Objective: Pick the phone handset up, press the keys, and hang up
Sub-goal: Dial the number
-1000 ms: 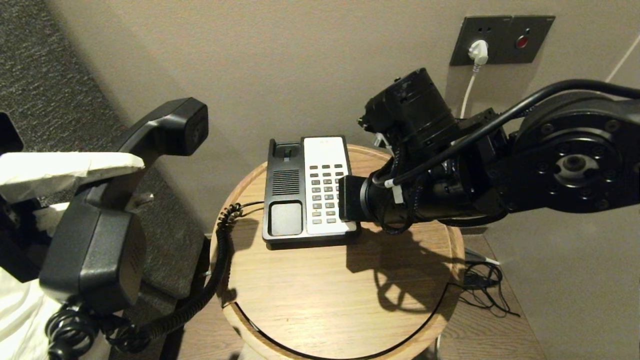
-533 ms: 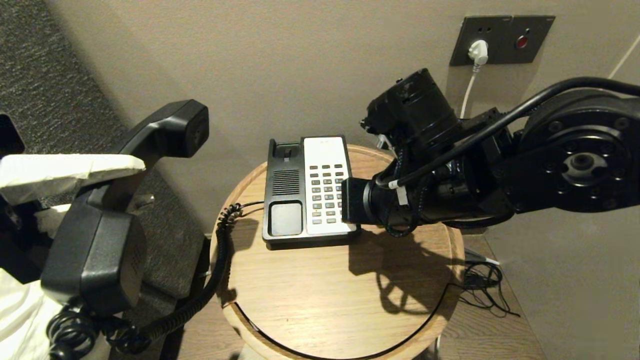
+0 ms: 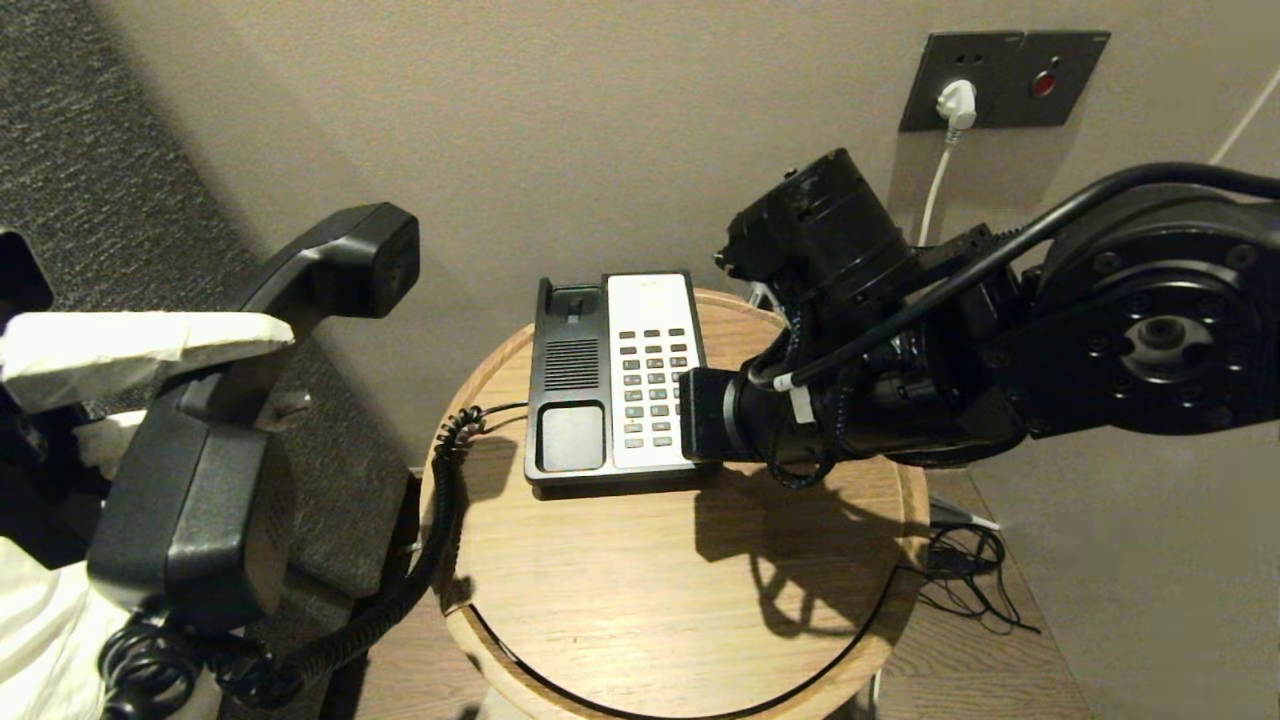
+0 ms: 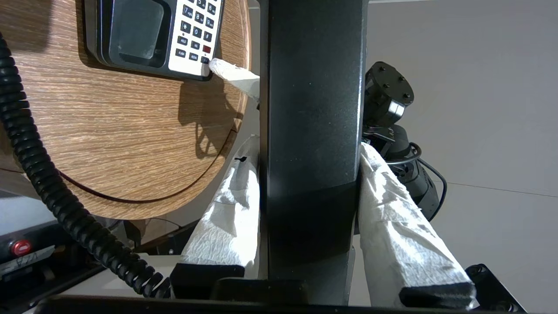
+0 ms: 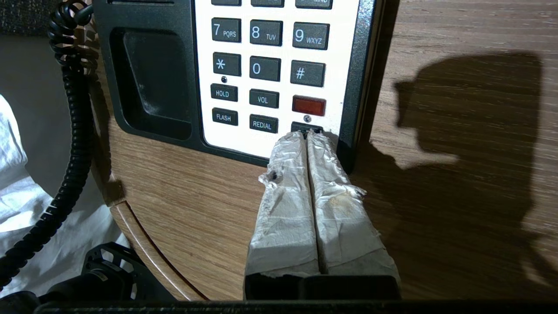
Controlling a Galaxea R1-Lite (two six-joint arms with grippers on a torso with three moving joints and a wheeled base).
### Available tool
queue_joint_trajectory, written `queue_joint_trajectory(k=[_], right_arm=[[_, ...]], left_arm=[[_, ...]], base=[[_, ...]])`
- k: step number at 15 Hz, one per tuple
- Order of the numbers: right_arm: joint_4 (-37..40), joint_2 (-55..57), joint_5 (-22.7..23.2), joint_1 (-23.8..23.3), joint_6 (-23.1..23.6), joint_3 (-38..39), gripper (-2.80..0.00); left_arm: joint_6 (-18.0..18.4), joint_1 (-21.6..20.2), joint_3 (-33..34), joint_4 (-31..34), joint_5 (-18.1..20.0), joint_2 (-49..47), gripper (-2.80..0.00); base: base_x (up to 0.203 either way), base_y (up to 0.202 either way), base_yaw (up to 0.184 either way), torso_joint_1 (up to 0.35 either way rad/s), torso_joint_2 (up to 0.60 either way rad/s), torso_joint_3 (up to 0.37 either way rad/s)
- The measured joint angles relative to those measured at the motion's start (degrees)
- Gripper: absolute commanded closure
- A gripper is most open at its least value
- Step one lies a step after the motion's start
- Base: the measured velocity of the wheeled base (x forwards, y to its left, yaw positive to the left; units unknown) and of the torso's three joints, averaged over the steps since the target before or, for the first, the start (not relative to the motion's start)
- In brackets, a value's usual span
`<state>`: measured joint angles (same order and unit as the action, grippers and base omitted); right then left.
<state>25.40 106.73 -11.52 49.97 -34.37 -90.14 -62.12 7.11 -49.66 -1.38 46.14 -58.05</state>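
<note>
Round wooden table (image 3: pixel 640 590) carrying the phone base (image 3: pixel 610 385), its cradle empty. Since the earlier frame, the right gripper (image 5: pixel 307 134) has edged slightly sideways; fingers pressed together, tips on the bottom-row key. Left gripper (image 4: pixel 307 174), unmoved, clamps the phone handset (image 3: pixel 250 400) aloft, left of the table.

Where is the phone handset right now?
The phone handset is off its cradle, held up by the left gripper at the head view's left, beside the round table, left of the phone base.
</note>
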Motion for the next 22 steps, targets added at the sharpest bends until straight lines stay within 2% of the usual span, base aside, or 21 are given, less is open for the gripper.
queue_joint_trajectory(k=[22], right_arm=[[-0.35, 0.15, -0.67, -0.03, 0.20, -1.01, 0.00]], left_arm=[[1.10, 0.00, 0.96, 0.04, -0.02, 0.39, 0.00]], base=[[0.000, 0.000, 0.000, 0.000, 0.00, 0.000]])
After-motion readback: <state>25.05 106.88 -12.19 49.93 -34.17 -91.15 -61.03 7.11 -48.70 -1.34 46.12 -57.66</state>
